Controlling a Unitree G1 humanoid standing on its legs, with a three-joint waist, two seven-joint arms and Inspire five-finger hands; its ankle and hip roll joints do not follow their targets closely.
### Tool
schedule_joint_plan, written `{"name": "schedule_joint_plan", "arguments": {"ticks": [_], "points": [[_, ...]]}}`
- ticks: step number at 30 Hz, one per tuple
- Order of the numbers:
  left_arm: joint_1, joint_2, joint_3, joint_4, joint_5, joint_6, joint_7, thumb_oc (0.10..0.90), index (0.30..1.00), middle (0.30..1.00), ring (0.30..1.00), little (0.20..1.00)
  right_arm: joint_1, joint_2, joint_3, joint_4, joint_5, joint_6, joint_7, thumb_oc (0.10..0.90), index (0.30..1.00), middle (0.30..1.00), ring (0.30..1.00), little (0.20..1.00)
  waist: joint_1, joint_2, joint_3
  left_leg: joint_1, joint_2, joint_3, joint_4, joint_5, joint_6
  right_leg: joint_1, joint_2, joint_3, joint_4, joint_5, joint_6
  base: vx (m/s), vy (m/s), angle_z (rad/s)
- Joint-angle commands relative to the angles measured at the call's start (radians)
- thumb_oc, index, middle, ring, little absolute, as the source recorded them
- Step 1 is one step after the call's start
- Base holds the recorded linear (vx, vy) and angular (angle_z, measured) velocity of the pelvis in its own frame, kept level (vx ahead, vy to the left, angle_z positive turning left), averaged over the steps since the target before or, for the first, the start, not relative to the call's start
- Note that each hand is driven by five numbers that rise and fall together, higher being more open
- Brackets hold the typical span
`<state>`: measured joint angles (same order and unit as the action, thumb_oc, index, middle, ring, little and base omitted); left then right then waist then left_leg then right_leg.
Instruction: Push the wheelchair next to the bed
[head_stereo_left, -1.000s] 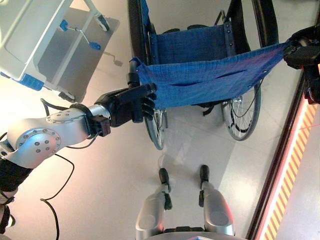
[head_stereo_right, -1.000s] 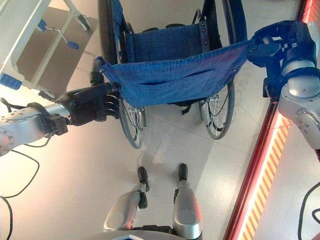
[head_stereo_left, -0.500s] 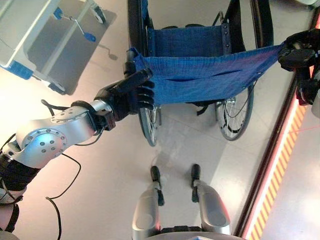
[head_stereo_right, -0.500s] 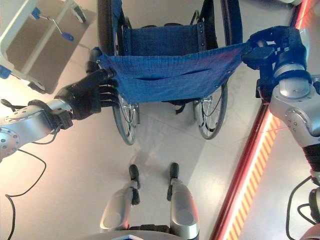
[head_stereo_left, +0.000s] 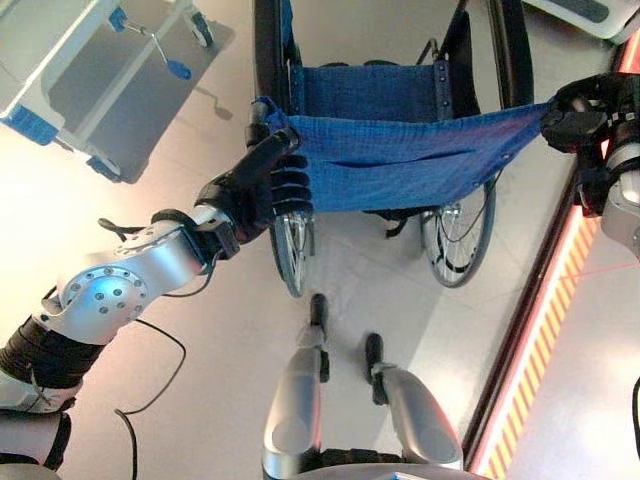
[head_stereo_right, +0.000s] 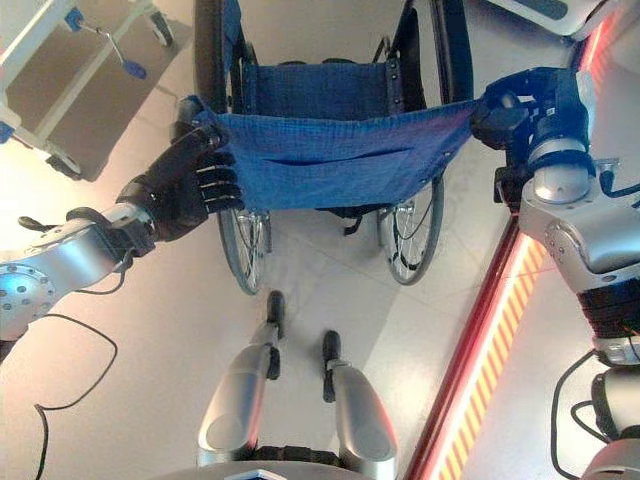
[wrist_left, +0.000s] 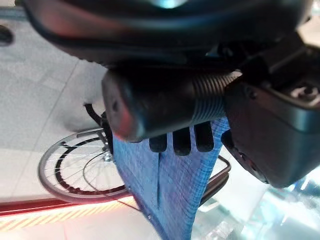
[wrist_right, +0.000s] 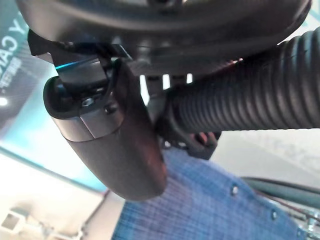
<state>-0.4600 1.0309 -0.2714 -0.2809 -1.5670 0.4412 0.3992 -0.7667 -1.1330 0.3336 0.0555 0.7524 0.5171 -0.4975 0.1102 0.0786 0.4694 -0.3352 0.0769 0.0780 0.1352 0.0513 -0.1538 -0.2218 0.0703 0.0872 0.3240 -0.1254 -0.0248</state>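
Observation:
The wheelchair (head_stereo_left: 400, 160) stands in front of me, its blue cloth backrest stretched between two push handles and its large wheels (head_stereo_left: 458, 235) on the pale floor. My left hand (head_stereo_left: 255, 190) is shut on the left push handle (wrist_left: 160, 102), with its fingers (wrist_left: 182, 140) curled under the black grip. At the other end of the backrest, my right hand (head_stereo_right: 520, 105) is shut on the ribbed right push handle (wrist_right: 250, 100). The white and grey bed (head_stereo_left: 60, 70) lies at the upper left, apart from the wheelchair.
The bed's frame carries blue pedals (head_stereo_left: 178, 70) and a caster (head_stereo_left: 203, 35) close to the wheelchair's left wheel. A red strip with yellow stripes (head_stereo_left: 560, 330) runs along the floor on the right. Part of another white piece of equipment (head_stereo_left: 585, 12) shows at the upper right.
The whole picture has shifted, so the camera has moved. Both hands have kept their hold on the handles. The wheelchair's right side and my right hand now sit further left in the view.

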Motion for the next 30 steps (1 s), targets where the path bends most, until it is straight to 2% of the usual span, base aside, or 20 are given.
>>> {"name": "schedule_joint_plan", "arguments": {"ticks": [1,3,4,5,6,7,8,9,10,12,15,16,19,21,22,24,26,27,28,30], "points": [[-0.049,0.012,0.231,0.047,0.048,-0.131,-0.006,0.4,0.3,0.3,0.3,0.3,0.005,0.119,0.085,-0.167,0.123,-0.051,0.111,0.4,0.3,0.3,0.3,0.3,-0.028,-0.017,-0.051,-0.111,-0.023,0.045,0.012,0.24,0.076,0.14,0.085,-0.178,0.07,-0.119,-0.051,0.49,0.224,-0.75],[-0.06,0.011,0.227,0.057,0.042,-0.11,0.008,0.4,0.3,0.3,0.3,0.3,0.013,0.121,0.078,-0.166,0.139,-0.051,0.108,0.4,0.3,0.3,0.3,0.3,-0.026,-0.039,-0.067,-0.124,-0.053,0.055,0.106,0.134,0.117,0.146,0.059,-0.18,0.153,-0.17,-0.047,0.49,0.25,-0.46],[-0.063,0.01,0.22,0.063,0.041,-0.097,0.014,0.4,0.3,0.3,0.3,0.3,0.025,0.126,0.071,-0.164,0.138,-0.053,0.107,0.4,0.3,0.3,0.3,0.3,-0.019,-0.043,-0.079,-0.118,-0.061,0.071,0.131,0.077,0.148,0.145,0.045,-0.193,0.233,-0.167,-0.033,0.46,0.26,-0.24],[-0.064,0.011,0.218,0.069,0.045,-0.09,0.012,0.4,0.3,0.3,0.3,0.3,0.032,0.13,0.067,-0.163,0.135,-0.055,0.108,0.4,0.3,0.3,0.3,0.3,-0.02,-0.051,-0.083,-0.108,-0.078,0.073,0.145,0.055,0.162,0.143,0.027,-0.198,0.288,-0.158,-0.017,0.4,0.241,-0.13],[-0.065,0.012,0.217,0.073,0.049,-0.085,0.009,0.4,0.3,0.3,0.3,0.3,0.035,0.131,0.065,-0.163,0.134,-0.056,0.107,0.4,0.3,0.3,0.3,0.3,-0.015,-0.049,-0.088,-0.106,-0.078,0.073,0.145,0.053,0.166,0.137,0.027,-0.198,0.3,-0.14,-0.01,0.42,0.233,-0.1],[-0.063,0.014,0.216,0.072,0.052,-0.071,0.003,0.4,0.3,0.3,0.3,0.3,0.043,0.139,0.054,-0.179,0.143,-0.042,0.091,0.4,0.3,0.3,0.3,0.3,-0.014,-0.062,-0.1,-0.085,-0.103,0.077,0.162,0.023,0.192,0.13,0.005,-0.2,0.397,-0.073,0.03,0.41,0.214,-0.11],[-0.062,0.016,0.216,0.069,0.052,-0.065,0.001,0.4,0.3,0.3,0.3,0.3,0.047,0.143,0.05,-0.185,0.148,-0.035,0.083,0.4,0.3,0.3,0.3,0.3,-0.015,-0.072,-0.105,-0.078,-0.118,0.083,0.175,0.005,0.204,0.129,-0.008,-0.199,0.437,-0.04,0.053,0.45,0.222,0.03],[-0.061,0.014,0.22,0.068,0.055,-0.055,-0.005,0.4,0.3,0.3,0.3,0.3,0.045,0.151,0.05,-0.188,0.152,-0.028,0.074,0.4,0.3,0.3,0.3,0.3,-0.008,-0.07,-0.116,-0.07,-0.119,0.086,0.178,-0.002,0.212,0.114,-0.012,-0.2,0.466,0.015,0.076,0.35,0.155,0.28],[-0.06,0.011,0.223,0.066,0.059,-0.047,-0.01,0.4,0.3,0.3,0.3,0.3,0.034,0.167,0.057,-0.183,0.152,-0.019,0.064,0.4,0.3,0.3,0.3,0.3,-0.009,-0.076,-0.123,-0.065,-0.135,0.084,0.198,-0.021,0.22,0.089,-0.034,-0.199,0.489,0.021,0.085,0.31,0.131,0.29],[-0.064,0.008,0.225,0.065,0.061,-0.042,-0.014,0.4,0.3,0.3,0.3,0.3,0.02,0.183,0.061,-0.172,0.143,-0.01,0.063,0.4,0.3,0.3,0.3,0.3,-0.009,-0.073,-0.131,-0.064,-0.147,0.068,0.21,-0.027,0.212,0.071,-0.042,-0.202,0.444,-0.012,0.066,0.29,0.072,0.01],[-0.094,0.0,0.222,0.067,0.078,-0.07,0.005,0.4,0.3,0.3,0.3,0.3,-0.036,0.198,0.087,-0.151,0.124,-0.009,0.066,0.4,0.3,0.3,0.3,0.3,-0.016,-0.066,-0.124,-0.076,-0.164,0.042,0.237,-0.017,0.183,0.042,-0.054,-0.202,0.207,-0.064,0.021,0.23,0.004,-0.08],[-0.111,-0.005,0.219,0.072,0.084,-0.089,0.012,0.4,0.3,0.3,0.3,0.3,-0.062,0.2,0.098,-0.14,0.112,-0.016,0.07,0.4,0.3,0.3,0.3,0.3,-0.027,-0.064,-0.11,-0.083,-0.168,0.035,0.253,-0.011,0.173,0.023,-0.061,-0.192,0.13,-0.057,0.012,0.1,-0.047,-0.36],[-0.184,-0.015,0.196,0.102,0.08,-0.148,0.024,0.4,0.3,0.3,0.3,0.3,-0.136,0.193,0.117,-0.107,0.077,-0.051,0.094,0.4,0.3,0.3,0.3,0.3,-0.078,-0.067,-0.057,-0.082,-0.192,0.015,0.292,-0.044,0.164,-0.055,-0.116,-0.145,-0.06,0.096,0.049,0.1,-0.1,-0.12],[-0.256,-0.007,0.15,0.12,0.065,-0.17,0.029,0.4,0.3,0.3,0.3,0.3,-0.195,0.183,0.125,-0.091,0.077,-0.067,0.089,0.4,0.3,0.3,0.3,0.3,-0.129,-0.078,-0.018,-0.059,-0.199,0.016,0.323,-0.134,0.177,-0.137,-0.194,-0.073,-0.161,0.267,0.123,0.24,-0.232,0.68],[-0.266,-0.002,0.141,0.121,0.063,-0.171,0.029,0.4,0.3,0.3,0.3,0.3,-0.205,0.179,0.123,-0.091,0.078,-0.065,0.091,0.4,0.3,0.3,0.3,0.3,-0.143,-0.083,-0.011,-0.049,-0.201,0.019,0.331,-0.159,0.181,-0.165,-0.215,-0.056,-0.186,0.304,0.133,0.43,-0.29,0.89],[-0.265,0.024,0.128,0.116,0.034,-0.164,0.023,0.4,0.3,0.3,0.3,0.3,-0.202,0.153,0.098,-0.109,0.09,-0.044,0.112,0.4,0.3,0.3,0.3,0.3,-0.183,-0.096,-0.003,0.007,-0.196,0.001,0.385,-0.264,0.196,-0.232,-0.254,-0.027,-0.236,0.388,0.156,0.65,-0.353,0.91],[-0.262,0.026,0.129,0.116,0.03,-0.162,0.021,0.4,0.3,0.3,0.3,0.3,-0.195,0.15,0.091,-0.113,0.089,-0.04,0.117,0.4,0.3,0.3,0.3,0.3,-0.187,-0.095,-0.001,0.017,-0.19,-0.005,0.399,-0.282,0.198,-0.235,-0.254,-0.032,-0.232,0.392,0.156,0.46,-0.24,0.57],[-0.252,0.034,0.135,0.118,0.024,-0.148,0.005,0.4,0.3,0.3,0.3,0.3,-0.188,0.142,0.078,-0.113,0.094,-0.032,0.128,0.4,0.3,0.3,0.3,0.3,-0.192,-0.104,-0.009,0.045,-0.168,-0.008,0.428,-0.321,0.208,-0.245,-0.248,-0.048,-0.183,0.378,0.161,0.76,-0.436,0.55],[-0.234,0.043,0.141,0.12,0.017,-0.144,-0.011,0.4,0.3,0.3,0.3,0.3,-0.187,0.135,0.075,-0.101,0.109,-0.031,0.144,0.4,0.3,0.3,0.3,0.3,-0.188,-0.118,-0.03,0.067,-0.141,-0.012,0.462,-0.32,0.21,-0.229,-0.236,-0.075,-0.147,0.343,0.161,0.7,-0.407,0.54],[-0.217,0.044,0.148,0.114,0.017,-0.144,-0.014,0.4,0.3,0.3,0.3,0.3,-0.189,0.134,0.076,-0.099,0.115,-0.025,0.147,0.4,0.3,0.3,0.3,0.3,-0.185,-0.122,-0.041,0.081,-0.124,-0.019,0.481,-0.305,0.204,-0.225,-0.229,-0.093,-0.12,0.329,0.154,0.43,-0.255,0.45]]}}
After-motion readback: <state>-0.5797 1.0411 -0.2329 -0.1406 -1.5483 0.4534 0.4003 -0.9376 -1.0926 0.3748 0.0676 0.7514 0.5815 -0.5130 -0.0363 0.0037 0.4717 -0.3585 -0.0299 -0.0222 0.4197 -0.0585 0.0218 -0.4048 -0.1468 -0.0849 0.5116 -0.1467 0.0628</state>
